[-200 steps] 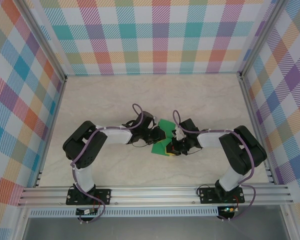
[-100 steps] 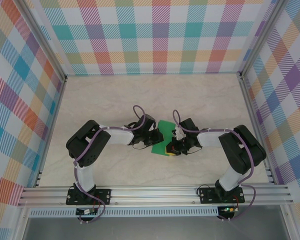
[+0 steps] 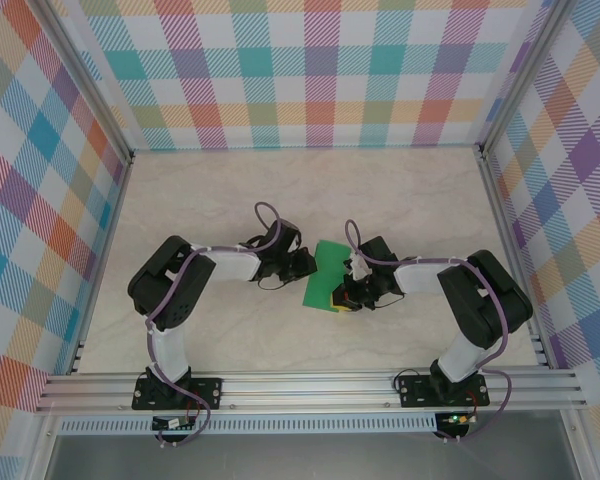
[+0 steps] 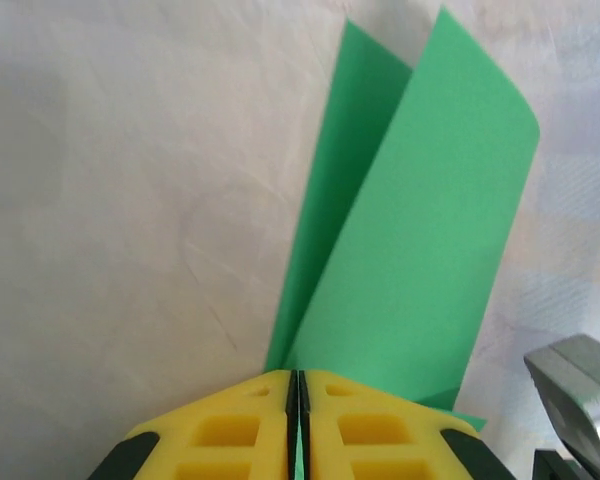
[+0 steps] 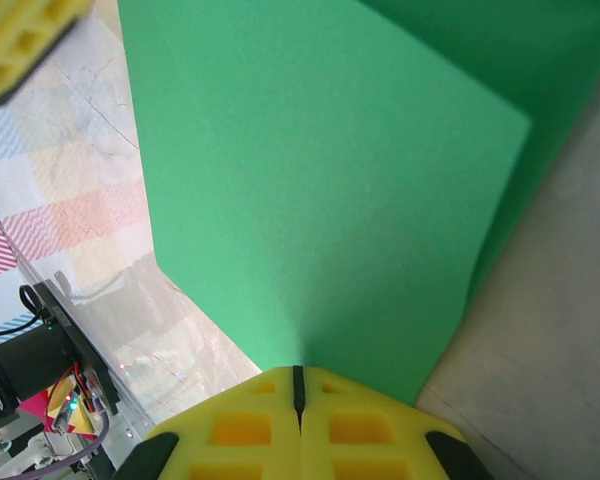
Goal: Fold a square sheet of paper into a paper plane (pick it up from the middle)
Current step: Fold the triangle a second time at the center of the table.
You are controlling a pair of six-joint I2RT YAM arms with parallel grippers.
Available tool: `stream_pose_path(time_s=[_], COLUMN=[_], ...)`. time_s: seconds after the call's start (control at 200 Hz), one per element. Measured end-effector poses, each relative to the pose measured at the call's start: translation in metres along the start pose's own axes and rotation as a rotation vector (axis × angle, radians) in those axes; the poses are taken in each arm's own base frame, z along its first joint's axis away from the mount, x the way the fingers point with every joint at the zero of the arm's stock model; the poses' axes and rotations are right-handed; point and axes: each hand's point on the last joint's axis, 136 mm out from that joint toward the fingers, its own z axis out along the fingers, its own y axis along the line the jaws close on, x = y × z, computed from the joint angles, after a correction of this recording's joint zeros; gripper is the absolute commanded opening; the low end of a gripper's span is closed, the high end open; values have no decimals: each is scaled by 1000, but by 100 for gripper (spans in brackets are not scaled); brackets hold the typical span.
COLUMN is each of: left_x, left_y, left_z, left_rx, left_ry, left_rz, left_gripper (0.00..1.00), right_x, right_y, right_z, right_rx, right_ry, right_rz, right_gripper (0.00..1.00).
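At the near edge, the two arm bases are bolted to an aluminium rail [image 3: 310,385], the left arm on the left and the right arm on the right. Both arms bend inward and meet over the middle of the pale marbled surface [image 3: 230,200].

The green paper sheet [image 3: 325,280] sits between them, near the centre of the surface and slightly on the near side. It is folded, with two green layers showing. In the left wrist view the layers fan apart from a shared edge and rise away from the camera.

The right tool [image 3: 342,303] comes in from the right at the sheet's near corner. In its wrist view the yellow fingers [image 5: 230,430] are pressed together, with the green sheet [image 5: 310,200] coming straight out of the seam, so this tool pinches the paper. A blurred yellow pad [image 5: 20,40] shows at the top left of that view.

The left tool [image 3: 308,267] reaches the sheet's left edge a little farther back. Its yellow fingers [image 4: 230,430] are slightly open, with a narrow gap between them. The folded sheet [image 4: 420,230] runs down to their tips but is not nipped yet.

Beyond the tools the surface runs back to the pastel plaid walls [image 3: 310,70], which enclose it at the rear and on both sides.
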Motion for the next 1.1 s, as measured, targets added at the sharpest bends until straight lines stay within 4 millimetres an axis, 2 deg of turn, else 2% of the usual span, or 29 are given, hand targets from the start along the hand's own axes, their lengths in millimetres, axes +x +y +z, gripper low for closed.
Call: stream_pose_path(time_s=[0.19, 0.325, 0.465, 0.595, 0.665, 0.77, 0.95, 1.1], left_x=[-11, -12, -20, -14, -1, 15, 33, 36], left_y=[6, 0, -36, -68, -77, -75, -49, -32], left_z=[-3, -12, -41, -58, -54, -39, -11, 0], left_rx=[-26, -15, 72, 159, 188, 193, 141, 93], left_ry=[-22, -28, -75, -78, -40, 21, 93, 101], left_rz=[-14, -10, 29, 77, 98, 106, 76, 60], left_gripper=[14, 15, 15, 14, 13, 13, 12, 11], right_x=[1, 1, 1, 1, 1, 2, 2, 1], right_y=[-1, -1, -1, -1, -1, -1, -1, -1], right_z=[-1, -2, -2, -3, -3, -3, -3, -4], right_rx=[3, 5, 9, 14, 15, 18, 20, 26], right_ry=[2, 3, 7, 9, 11, 13, 16, 13], right_rz=[4, 6, 11, 15, 17, 19, 23, 24], right_gripper=[0, 0, 0, 0, 0, 0, 0, 0])
